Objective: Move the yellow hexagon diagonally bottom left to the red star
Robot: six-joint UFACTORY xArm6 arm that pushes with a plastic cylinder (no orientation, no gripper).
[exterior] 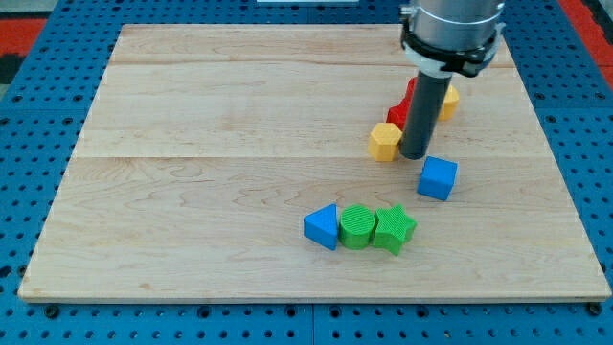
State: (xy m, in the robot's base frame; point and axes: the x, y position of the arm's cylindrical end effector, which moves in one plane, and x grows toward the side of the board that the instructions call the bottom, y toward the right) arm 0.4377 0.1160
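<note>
Nearest the view's bottom sits a row of three blocks, touching side by side: a blue triangle (323, 226) at the view's left, a green cylinder (358, 227) in the middle, a green star (394, 229) at the right; above them and to the right, apart from the row, stands a blue cube (438, 177).

The arm comes down from the view's top right, its grey collar and black ring cut off by the frame edge; below the ring the dark rod drops straight and upright to the board (192, 144); my tip (414, 155) rests on the wood just to the right of the yellow hexagon (385, 142), touching it or very nearly so; the rod has no jaws and grips nothing, only standing beside the block.

The yellow hexagon lies in the board's right half, just left of the rod; a red block (400, 110), its shape mostly hidden by the rod, sits right behind the hexagon toward the view's top; another yellow block (447, 100) peeks out on the rod's right, its shape unclear.
</note>
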